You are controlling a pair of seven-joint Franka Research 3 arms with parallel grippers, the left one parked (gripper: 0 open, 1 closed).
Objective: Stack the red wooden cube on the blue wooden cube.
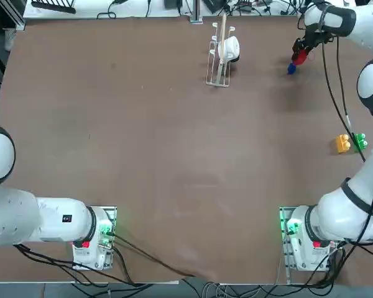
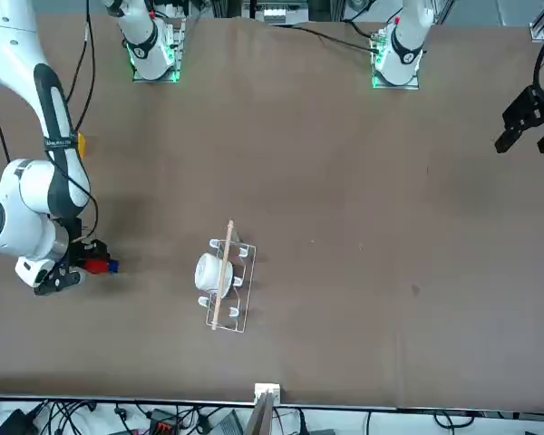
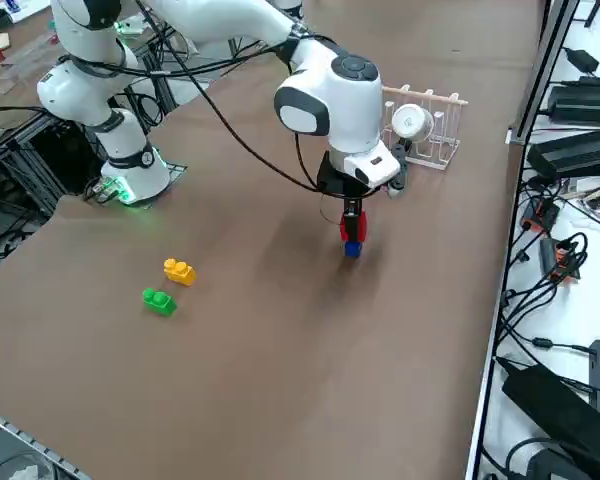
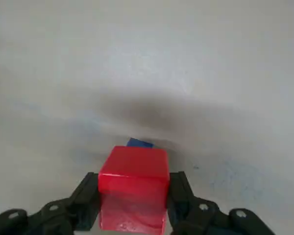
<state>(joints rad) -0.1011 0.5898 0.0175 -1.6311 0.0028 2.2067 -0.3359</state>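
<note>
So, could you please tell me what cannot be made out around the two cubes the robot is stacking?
- Most of the blue cube: in the right wrist view, the red cube hides it.
- The red cube's faces against the right gripper: its fingers cover them there.
- How squarely the cubes meet: too small in the top and front views.

White mug (image 2: 212,274) in wire rack (image 2: 246,288) on brown tabletop (image 2: 363,208); red cube (image 2: 95,265) at right gripper (image 2: 92,265), blue cube (image 2: 113,266) beside it, seemingly touching.
</note>
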